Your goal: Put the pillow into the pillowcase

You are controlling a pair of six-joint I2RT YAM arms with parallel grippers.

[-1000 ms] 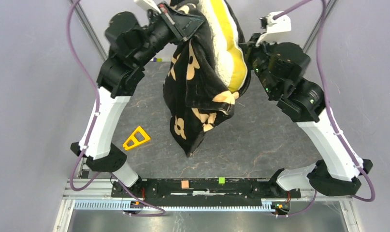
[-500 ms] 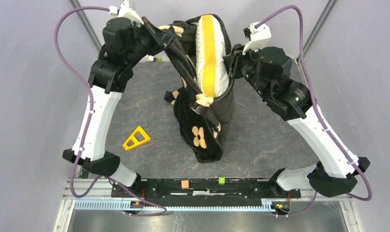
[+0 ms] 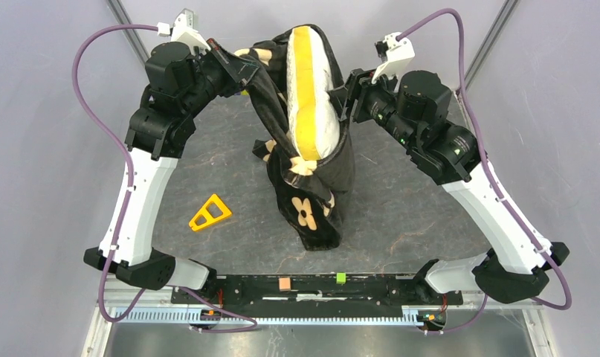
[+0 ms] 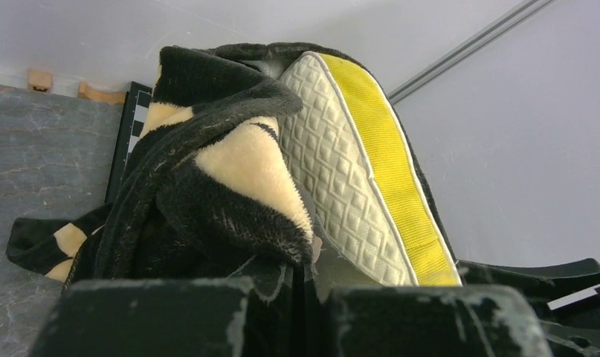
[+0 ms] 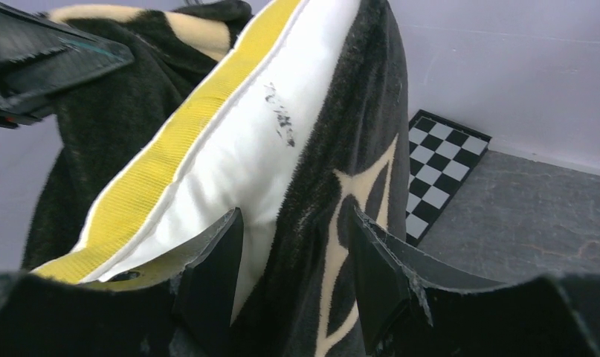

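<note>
Up at the far middle of the dark grey tabletop [image 3: 415,201], the plump cream-white quilted pillow [image 3: 305,97] with the yellow side band stands on end, mostly inside the black plush tan-flowered pillowcase [image 3: 315,201], only the banded edge and part of the white faces bare in the open mouth. My left gripper [image 3: 233,67] pinches the case's mouth hem left of the pillow; my right gripper [image 3: 349,93] is spread, jaws straddling the case edge on its right, not clamping. Bare edge sits between both arms, so I'd judge the hem goes over that edge, right side regripped first.
</note>
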